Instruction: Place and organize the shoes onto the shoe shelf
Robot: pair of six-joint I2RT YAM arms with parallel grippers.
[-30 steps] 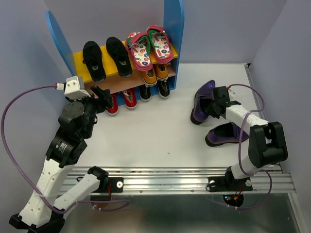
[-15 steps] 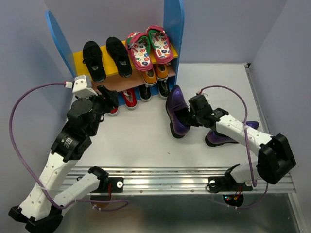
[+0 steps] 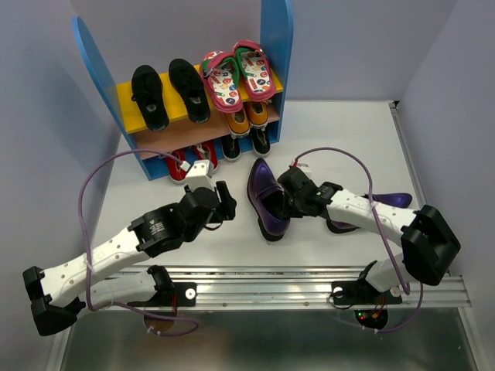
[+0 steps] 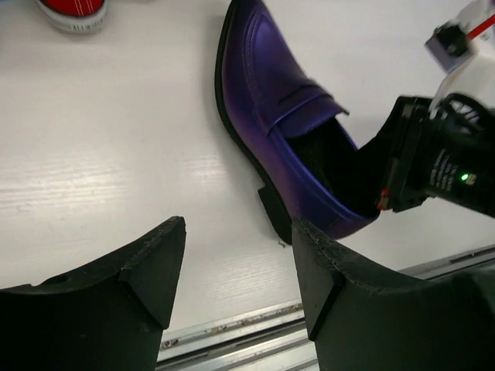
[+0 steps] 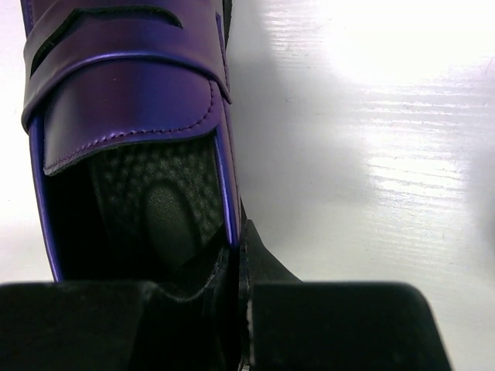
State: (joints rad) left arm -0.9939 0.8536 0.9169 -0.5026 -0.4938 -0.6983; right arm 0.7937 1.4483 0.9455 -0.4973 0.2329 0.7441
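Dragging the glossy dark purple leather loafer (image 3: 265,197) leftward, your right gripper (image 3: 298,202) has brought it from the right of the white table (image 3: 348,139) to just in front of the blue-sided shoe shelf (image 3: 276,46), pinching its heel-side wall. Your left gripper (image 3: 223,202) has swung away from the shelf and hovers spread beside it, likely for a handover. 1 matching purple loafer (image 3: 390,201) lies behind the right arm.

I'm seeing the shoe shelf (image 3: 276,46) showing blue side panels, a yellow top board and a brownish lower one. On the top board, black shoes (image 3: 148,97) are sitting beside pink flip-flops (image 3: 224,81) with spotted insoles and green straps. Orange shoes (image 3: 257,114) are showing on the lower board. In front of the shelf, a glossy dark purple loafer (image 3: 263,189) is lying on the white table (image 3: 348,139).
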